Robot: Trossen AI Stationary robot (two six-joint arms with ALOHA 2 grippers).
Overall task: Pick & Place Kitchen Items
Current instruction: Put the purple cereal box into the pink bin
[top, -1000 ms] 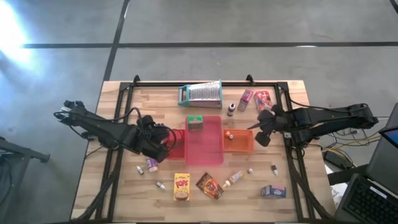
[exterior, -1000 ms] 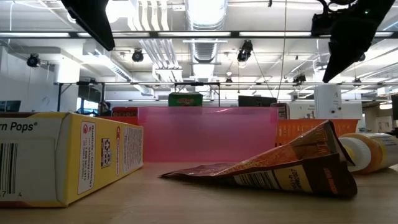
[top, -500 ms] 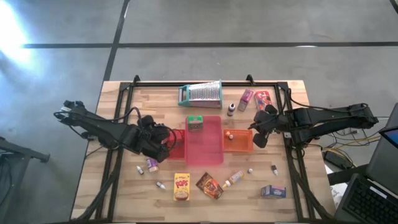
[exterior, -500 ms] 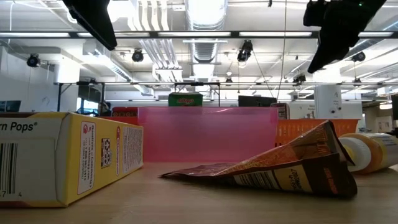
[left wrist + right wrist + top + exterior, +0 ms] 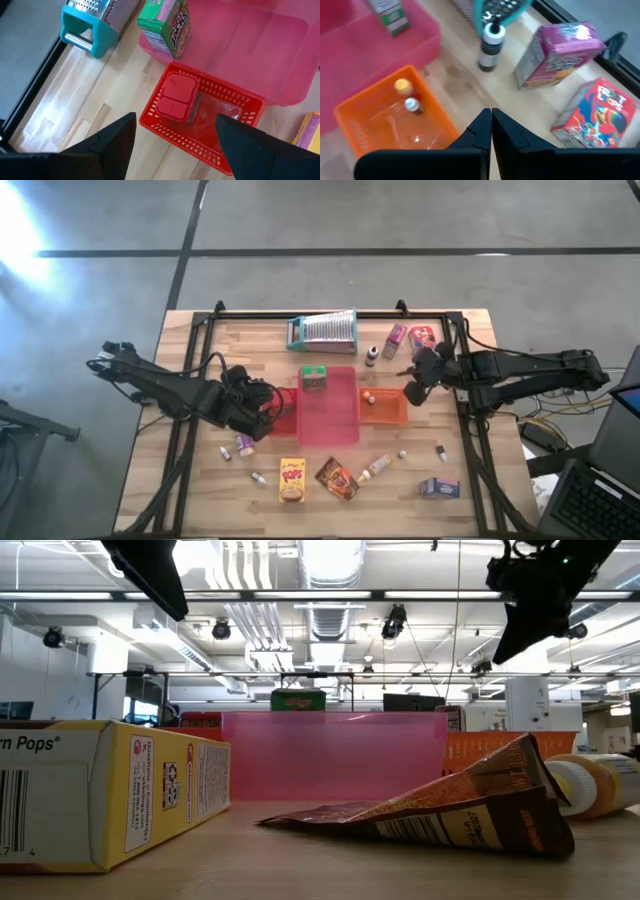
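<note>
This was a lab or workshop hall: exposed ceiling ducts and strip lights ran overhead, a bare concrete floor filled the top of the frame, and a wooden worktop sat in a black frame, laptops at lower right.

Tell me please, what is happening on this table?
Two dark robot arms are sorting small groceries into baskets. The left gripper hangs open over the red mesh basket, where a red-lidded jar already lies. The right gripper, shut and empty, is over bare wood beside the orange mesh basket holding two tiny bottles.
</note>
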